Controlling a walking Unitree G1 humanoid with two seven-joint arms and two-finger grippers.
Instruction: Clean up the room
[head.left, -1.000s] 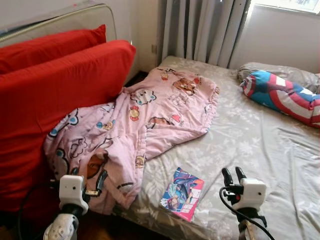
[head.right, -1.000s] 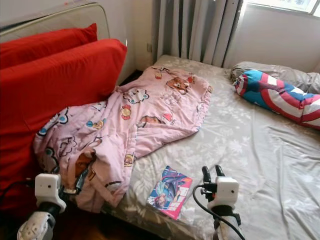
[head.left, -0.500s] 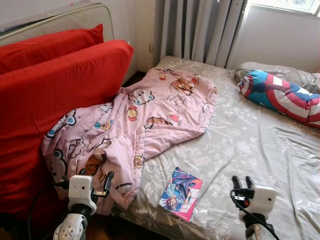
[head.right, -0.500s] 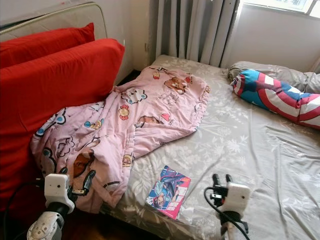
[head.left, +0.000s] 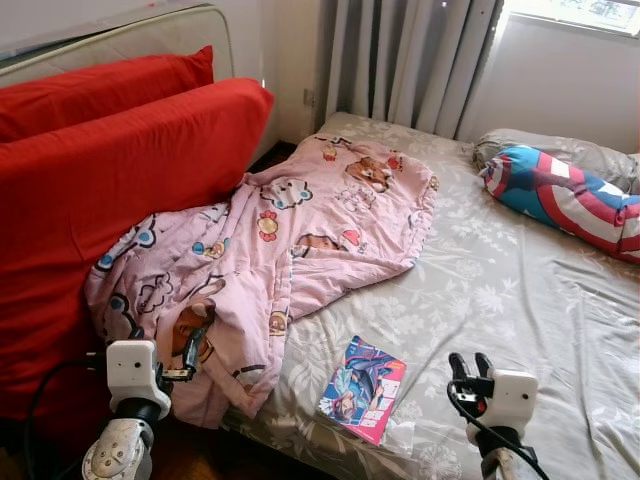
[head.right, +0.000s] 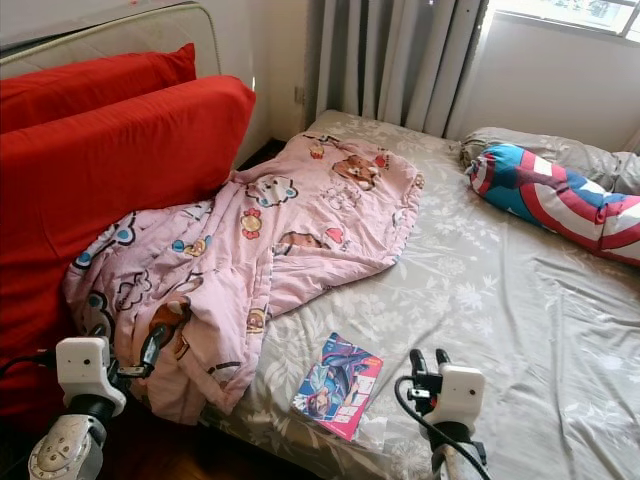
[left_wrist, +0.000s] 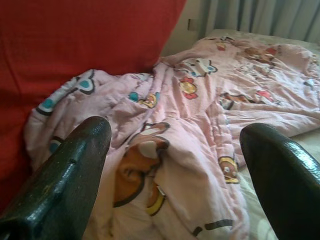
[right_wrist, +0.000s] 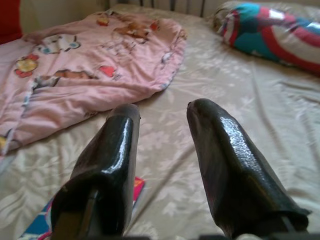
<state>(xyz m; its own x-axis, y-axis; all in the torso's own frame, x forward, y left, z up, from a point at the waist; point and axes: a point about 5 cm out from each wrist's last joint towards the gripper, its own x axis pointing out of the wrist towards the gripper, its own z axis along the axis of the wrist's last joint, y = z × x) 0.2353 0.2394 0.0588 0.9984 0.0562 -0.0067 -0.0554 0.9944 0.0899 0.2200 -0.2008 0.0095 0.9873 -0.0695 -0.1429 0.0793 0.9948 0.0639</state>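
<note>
Now drawn back toward the bed's near corner: left tool (head.left: 197, 345), further from the book (head.left: 363, 388) than 0.5 s ago, fingers (left_wrist: 70, 165) spread wide and holding nothing, aimed at the hanging edge of the pink blanket (head.left: 290, 235). Still beside the book, on the side away from the blanket: right tool (head.left: 470, 366), parted a little, empty, hovering over the bed (head.left: 520, 290). Untouched since 1 s ago: blanket rumpled against the red cushion (head.left: 130, 180), book flat near the bed's edge, striped pillow (head.left: 560, 195) far across. Probably a lining-up for gripping the blanket; tidying not begun.
</note>
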